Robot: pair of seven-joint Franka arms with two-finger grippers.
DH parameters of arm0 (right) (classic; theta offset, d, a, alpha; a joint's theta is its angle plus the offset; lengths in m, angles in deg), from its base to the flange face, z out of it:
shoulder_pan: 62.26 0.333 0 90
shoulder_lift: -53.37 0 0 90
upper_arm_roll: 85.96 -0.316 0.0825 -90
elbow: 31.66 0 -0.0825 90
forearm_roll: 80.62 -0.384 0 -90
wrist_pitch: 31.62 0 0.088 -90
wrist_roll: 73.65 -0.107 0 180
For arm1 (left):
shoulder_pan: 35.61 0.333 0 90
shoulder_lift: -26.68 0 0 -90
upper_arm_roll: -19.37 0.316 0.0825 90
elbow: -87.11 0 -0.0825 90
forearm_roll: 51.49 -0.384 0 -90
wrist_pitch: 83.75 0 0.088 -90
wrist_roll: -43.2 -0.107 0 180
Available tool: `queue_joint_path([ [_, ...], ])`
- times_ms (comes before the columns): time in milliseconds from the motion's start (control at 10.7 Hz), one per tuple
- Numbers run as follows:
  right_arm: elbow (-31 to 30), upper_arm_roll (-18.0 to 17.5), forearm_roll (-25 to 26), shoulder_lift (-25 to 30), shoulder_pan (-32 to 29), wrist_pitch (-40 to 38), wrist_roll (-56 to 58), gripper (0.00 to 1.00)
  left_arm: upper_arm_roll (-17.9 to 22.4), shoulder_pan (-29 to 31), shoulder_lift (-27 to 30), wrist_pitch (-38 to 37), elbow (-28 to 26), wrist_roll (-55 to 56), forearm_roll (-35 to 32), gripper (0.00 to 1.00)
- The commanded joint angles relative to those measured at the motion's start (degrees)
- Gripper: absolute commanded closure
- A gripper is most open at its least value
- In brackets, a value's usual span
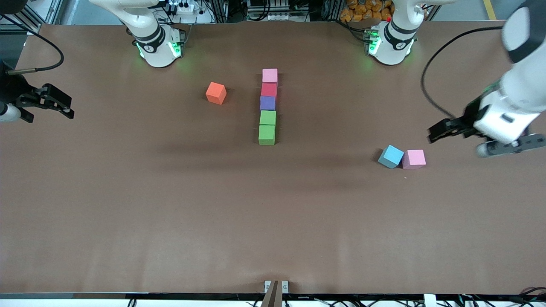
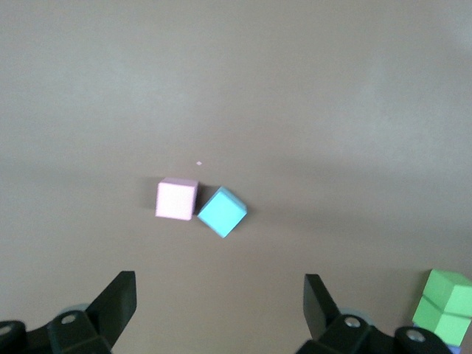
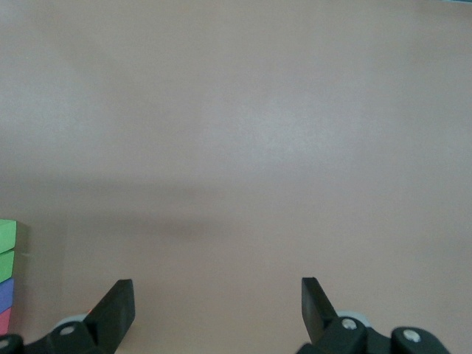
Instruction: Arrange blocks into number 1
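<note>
a: column (image 1: 268, 106) mid-table, five cubes touching in a line: pink at the base end, then red, purple, two green toward the front camera. long axis from bases to camera. reads as the stem of the 1.

b: loose ones?

a: orange (image 1: 216, 93) beside the red cube, toward the right arm's end, apart from the column. blue (image 1: 390, 156) and second pink (image 1: 413, 159) touching, well apart from the column, toward the left arm's end; blue turned off square.

b: pincers?

a: left gripper (image 2: 220, 299) released, empty, up in the air over bare table close to the blue-pink pair, aimed their way. right gripper (image 3: 217, 304) released, empty, at the right arm's table edge, waiting.

b: nearer arm?

a: left for blue and pink, plainly. orange probably the flag cube; right arm's side.

b: hidden?

a: left fingertips hard to make out from the front. column's base-end cubes cut off in both wrist views.
</note>
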Motion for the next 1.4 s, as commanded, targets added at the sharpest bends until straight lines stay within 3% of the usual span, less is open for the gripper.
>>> queue_joint_path([
  [0, 1.52, -0.79, -0.21, -0.74, -0.66, -0.64, -6.09, 0.0, -1.29, 1.62, 4.9, -2.86, -2.32, -1.89, -1.18, 0.0],
  [280, 1.52, -0.7, -0.12, -0.74, -1.27, -0.37, -5.6, 0.0, -1.29, 2.33, 7.89, -3.57, -3.55, -4.45, -1.18, 0.0],
  [560, 1.43, -0.7, -0.21, -0.74, -1.54, -0.37, -4.99, 0.0, -2.77, 1.81, 7.9, -3.57, -2.24, -5.41, -5.12, 0.0],
  [1306, 1.08, -0.79, -0.39, -0.83, -1.8, -0.46, -3.05, 0.0, -3.04, 1.63, 7.54, -6.56, 1.9, -5.42, -4.7, 0.0],
])
